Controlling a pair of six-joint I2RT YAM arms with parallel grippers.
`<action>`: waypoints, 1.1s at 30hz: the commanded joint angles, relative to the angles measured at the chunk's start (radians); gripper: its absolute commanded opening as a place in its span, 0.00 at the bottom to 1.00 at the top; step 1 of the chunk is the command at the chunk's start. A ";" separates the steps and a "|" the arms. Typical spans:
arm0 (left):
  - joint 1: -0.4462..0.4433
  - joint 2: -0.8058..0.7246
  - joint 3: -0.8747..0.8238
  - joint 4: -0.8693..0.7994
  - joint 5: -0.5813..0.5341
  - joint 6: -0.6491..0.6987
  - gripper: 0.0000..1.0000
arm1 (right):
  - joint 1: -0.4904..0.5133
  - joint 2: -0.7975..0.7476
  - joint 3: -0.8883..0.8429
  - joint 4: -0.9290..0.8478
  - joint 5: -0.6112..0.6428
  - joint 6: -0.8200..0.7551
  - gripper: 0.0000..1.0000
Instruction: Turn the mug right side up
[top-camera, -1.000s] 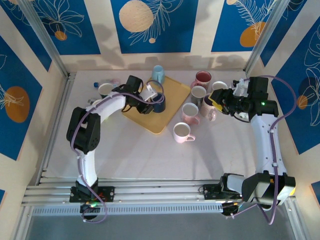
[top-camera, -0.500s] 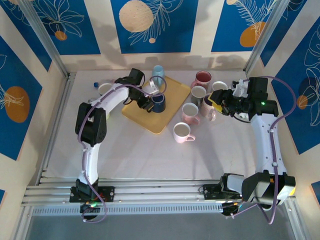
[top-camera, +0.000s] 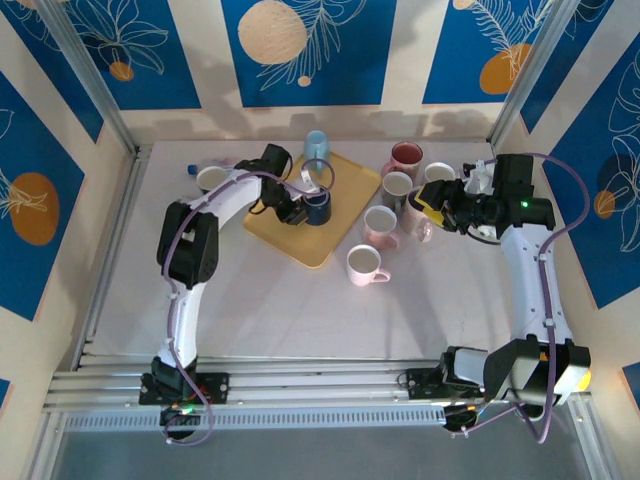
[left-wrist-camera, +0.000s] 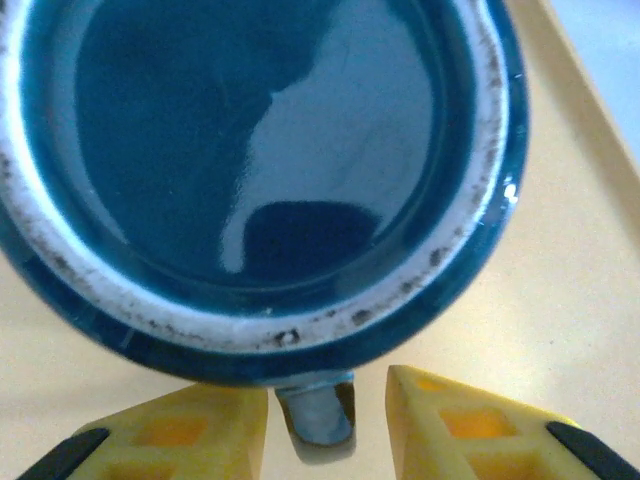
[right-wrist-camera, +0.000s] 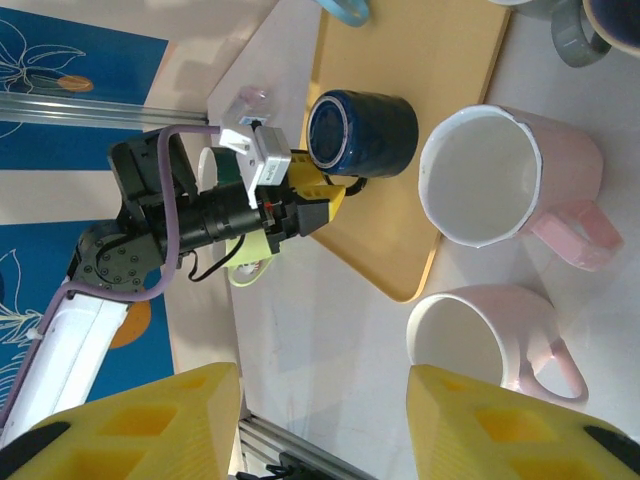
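Note:
The dark blue mug (top-camera: 319, 207) stands upside down on the yellow tray (top-camera: 305, 245), its unglazed foot ring facing up (left-wrist-camera: 250, 170). Its handle (left-wrist-camera: 318, 428) points toward my left gripper (top-camera: 297, 203). In the left wrist view that gripper (left-wrist-camera: 326, 432) has its yellow fingers (left-wrist-camera: 175, 430) on either side of the handle, with a small gap on each side, so it is open. My right gripper (top-camera: 432, 214) hovers over the mugs at the right, open and empty (right-wrist-camera: 325, 400). From there the blue mug (right-wrist-camera: 365, 135) and the left gripper (right-wrist-camera: 300, 195) show across the tray.
A light blue mug (top-camera: 316, 148) sits at the tray's far edge. A dark green mug with a white inside (top-camera: 211, 178) stands at the back left. Right of the tray stand several upright mugs: maroon (top-camera: 406, 157), grey (top-camera: 397, 186), pink (top-camera: 379, 225), pale pink (top-camera: 364, 264).
My left arm has swung toward the back, bringing its gripper in against the blue mug, and its jaws have narrowed around the handle. The right arm has stayed put.

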 joint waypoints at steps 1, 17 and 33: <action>0.002 0.022 0.035 0.016 0.024 -0.006 0.34 | -0.002 0.000 0.023 -0.015 -0.028 -0.009 0.47; -0.024 0.045 0.047 0.042 0.037 -0.009 0.14 | -0.015 -0.008 0.008 -0.008 -0.032 -0.011 0.47; -0.026 -0.188 -0.086 0.080 0.096 -0.253 0.00 | -0.026 -0.050 -0.049 0.007 -0.061 -0.003 0.47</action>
